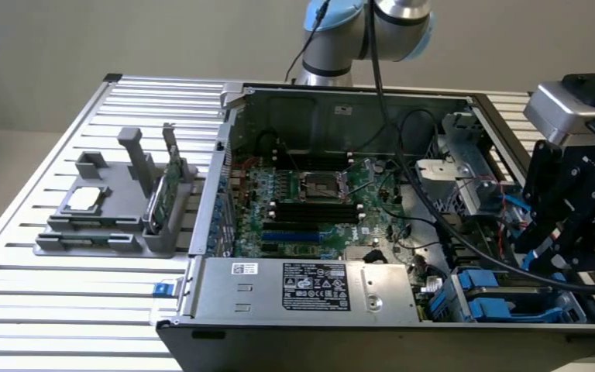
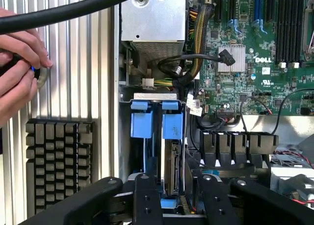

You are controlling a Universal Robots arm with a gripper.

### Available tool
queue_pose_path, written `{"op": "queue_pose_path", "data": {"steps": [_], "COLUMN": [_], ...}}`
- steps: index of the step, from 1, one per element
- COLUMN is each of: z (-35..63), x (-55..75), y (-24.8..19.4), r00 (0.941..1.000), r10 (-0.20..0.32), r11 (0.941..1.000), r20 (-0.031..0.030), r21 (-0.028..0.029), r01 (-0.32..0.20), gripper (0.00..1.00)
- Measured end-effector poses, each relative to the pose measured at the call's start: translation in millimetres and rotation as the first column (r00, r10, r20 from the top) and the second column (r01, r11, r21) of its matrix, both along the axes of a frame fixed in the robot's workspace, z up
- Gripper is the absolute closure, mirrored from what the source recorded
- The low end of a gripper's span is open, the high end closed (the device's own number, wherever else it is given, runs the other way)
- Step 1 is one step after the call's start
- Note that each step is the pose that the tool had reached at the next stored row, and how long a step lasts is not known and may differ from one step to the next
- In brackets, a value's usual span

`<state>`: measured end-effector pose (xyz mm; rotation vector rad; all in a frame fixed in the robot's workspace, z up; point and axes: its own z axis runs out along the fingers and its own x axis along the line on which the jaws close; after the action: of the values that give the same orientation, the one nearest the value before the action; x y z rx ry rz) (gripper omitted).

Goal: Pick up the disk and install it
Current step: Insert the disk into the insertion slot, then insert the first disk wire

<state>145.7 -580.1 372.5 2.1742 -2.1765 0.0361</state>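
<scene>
The gripper (image 1: pixel 566 252) is hanging at the right of the exterior view, over the lower right corner of the open computer case (image 1: pixel 380 345). It is standing partly open, its fingers (image 2: pixel 147 200) straddling the disk (image 2: pixel 172 166) with a gap on each side. The disk is sitting on edge in the drive bay (image 2: pixel 153 95), next to a blue carrier (image 2: pixel 141 124).

The disk (image 2: pixel 172 168) stands on its thin edge inside the drive cage (image 2: pixel 153 96), seated in one of the cage's two side-by-side slots. From here I see it end-on: a narrow grey-metal side with darker detail along it. A blue plastic rail tab caps the end nearest the cage's rim. It sits straight, in line with the cage walls.
</scene>
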Motion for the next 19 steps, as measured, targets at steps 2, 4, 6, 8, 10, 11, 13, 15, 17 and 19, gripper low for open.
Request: {"op": "queue_pose_path", "data": {"steps": [2, 4, 6, 8, 10, 11, 13, 15, 17, 19], "z": [0.1, 0.1, 0.1, 0.1, 0.2, 0.2, 0.2, 0.1, 0.2, 0.2], "x": [0.0, 0.0, 0.0, 0.0, 0.0, 0.0, 0.0, 0.0, 0.0, 0.0], "y": [0.0, 0.0, 0.0, 0.0, 0.0, 0.0, 0.0, 0.0, 0.0, 0.0], "r00": [1.0, 1.0, 1.0, 1.0, 1.0, 1.0, 1.0, 1.0, 1.0, 1.0], "r10": [0.0, 0.0, 0.0, 0.0, 0.0, 0.0, 0.0, 0.0, 0.0, 0.0], "r11": [1.0, 1.0, 1.0, 1.0, 1.0, 1.0, 1.0, 1.0, 1.0, 1.0], "r20": [0.0, 0.0, -0.0001, 0.0, 0.0, 0.0, 0.0, 0.0, 0.0, 0.0], "r21": [0.0002, 0.0001, 0.0001, 0.0001, 0.0001, 0.0001, 0.0, 0.0001, 0.0, 0.0001], "r01": [0.0, 0.0, 0.0, 0.0, 0.0, 0.0, 0.0, 0.0, 0.0, 0.0], "gripper": [0.64, 0.64, 0.64, 0.64, 0.64, 0.64, 0.64, 0.64, 0.64, 0.64]}}
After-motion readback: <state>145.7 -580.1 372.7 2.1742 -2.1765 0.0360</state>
